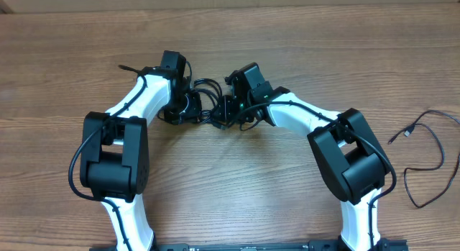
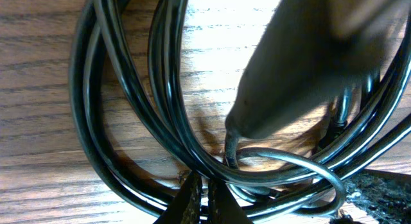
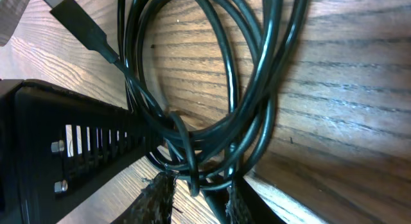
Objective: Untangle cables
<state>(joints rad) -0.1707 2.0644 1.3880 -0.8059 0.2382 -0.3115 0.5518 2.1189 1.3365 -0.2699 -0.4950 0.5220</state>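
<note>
A tangle of thin black cables (image 1: 207, 91) lies on the wooden table between my two grippers. My left gripper (image 1: 188, 107) comes in from the left. In the left wrist view its fingertips (image 2: 192, 193) stand almost together, pinched at strands of the looped cables (image 2: 128, 121). My right gripper (image 1: 228, 111) reaches in from the right. In the right wrist view its fingers (image 3: 159, 197) stand apart, with a few strands of the cables (image 3: 257, 89) hanging between them. A flat plug (image 3: 77, 25) ends one cord at the top left.
A separate black cable (image 1: 431, 161) with a small plug (image 1: 410, 131) lies loose at the table's right side. The left gripper's black body (image 3: 64, 140) sits close beside the right fingers. A blurred grey cable plug fills the upper right of the left wrist view.
</note>
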